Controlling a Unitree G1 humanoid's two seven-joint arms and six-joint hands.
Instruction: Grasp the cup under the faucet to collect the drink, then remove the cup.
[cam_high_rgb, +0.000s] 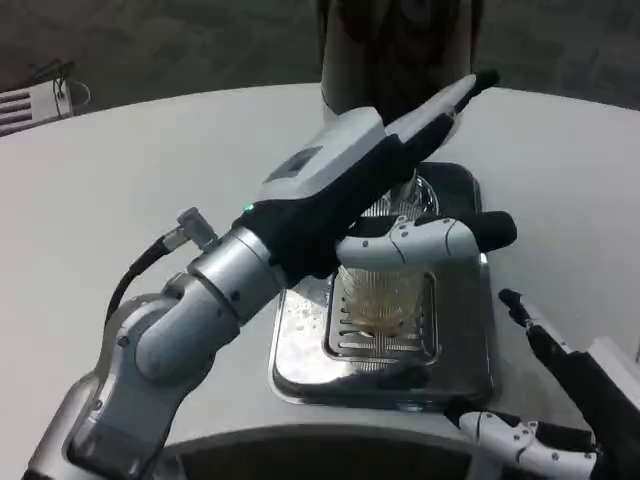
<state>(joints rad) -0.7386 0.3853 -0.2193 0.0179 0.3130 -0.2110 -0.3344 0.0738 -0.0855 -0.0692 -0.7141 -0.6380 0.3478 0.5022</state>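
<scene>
Clear ribbed cup (385, 295), standing on the steel drip tray (300, 365) below the dispenser (400, 45), so placed to catch the drink; left hand (370, 185) reaches over the tray, thumb and long fingers spread apart well above the cup, so the cup is not clasped; faucet hidden behind that hand; fill level hard to read; right hand (560, 400) beside the tray's near right corner, fingers apart, holding nothing, partly cut off by the frame.
</scene>
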